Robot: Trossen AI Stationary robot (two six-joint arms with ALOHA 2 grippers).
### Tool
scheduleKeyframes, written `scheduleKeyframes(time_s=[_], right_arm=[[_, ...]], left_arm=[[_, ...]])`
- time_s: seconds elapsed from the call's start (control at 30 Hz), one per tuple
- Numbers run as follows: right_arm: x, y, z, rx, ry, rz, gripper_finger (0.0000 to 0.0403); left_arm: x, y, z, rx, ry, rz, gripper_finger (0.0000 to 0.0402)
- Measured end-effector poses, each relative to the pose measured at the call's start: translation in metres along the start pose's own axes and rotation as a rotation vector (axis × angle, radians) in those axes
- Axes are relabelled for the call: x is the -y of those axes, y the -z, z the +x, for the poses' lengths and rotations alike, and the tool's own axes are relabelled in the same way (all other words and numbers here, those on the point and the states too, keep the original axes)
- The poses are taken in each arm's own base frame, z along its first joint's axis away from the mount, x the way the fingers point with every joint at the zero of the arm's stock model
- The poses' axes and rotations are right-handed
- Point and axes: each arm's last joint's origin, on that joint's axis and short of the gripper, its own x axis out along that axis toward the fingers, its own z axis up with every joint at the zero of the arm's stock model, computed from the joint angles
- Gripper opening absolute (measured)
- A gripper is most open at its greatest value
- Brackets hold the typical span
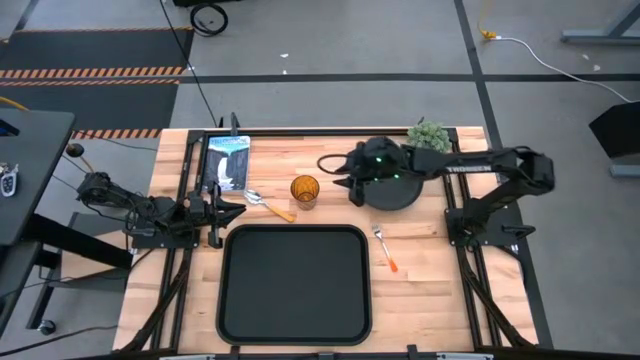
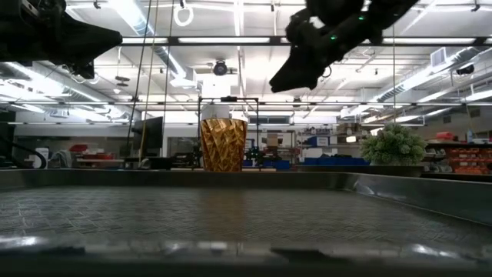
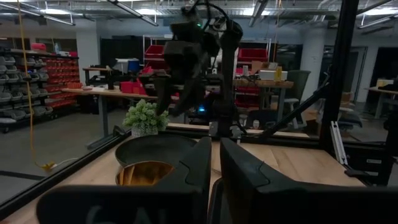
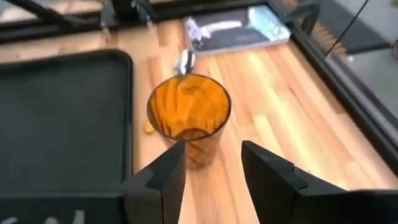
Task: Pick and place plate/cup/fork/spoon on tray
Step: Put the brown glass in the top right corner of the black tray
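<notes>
The amber cup (image 1: 304,189) stands upright on the wooden table just past the far rim of the black tray (image 1: 295,285); it also shows in the low view (image 2: 224,144). The spoon (image 1: 268,205) lies to the cup's left and the fork (image 1: 385,248) lies to the tray's right. The black plate (image 1: 400,192) rests on the table under my right arm. My right gripper (image 4: 211,149) is open and empty, raised above the table just right of the cup (image 4: 188,118). My left gripper (image 1: 235,212) is shut and waits at the tray's far left corner.
A small green plant (image 1: 428,134) stands at the far edge behind the plate. A picture card (image 1: 228,160) lies flat at the far left. Metal frame rails (image 1: 190,180) run along both sides of the table.
</notes>
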Motion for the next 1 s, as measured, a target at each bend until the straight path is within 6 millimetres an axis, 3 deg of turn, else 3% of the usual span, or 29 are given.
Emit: scheduleKeyframes(time_s=[0.47, 0.67, 1.0], right_arm=[[0.006, -0.047, 0.042, -0.193, -0.064, -0.049, 0.018], [0.007, -0.056, 0.065, -0.285, -0.078, -0.043, 0.0199], [0.011, -0.071, 0.096, -0.315, -0.079, -0.057, 0.0202]], left_arm=[[0.0, 0.001, 0.0, -0.009, 0.001, -0.08, 0.0043], [0.0, 0.021, -0.002, -0.191, -0.009, -0.083, 0.0043], [0.0, 0.02, -0.001, -0.185, -0.005, -0.09, 0.0043]])
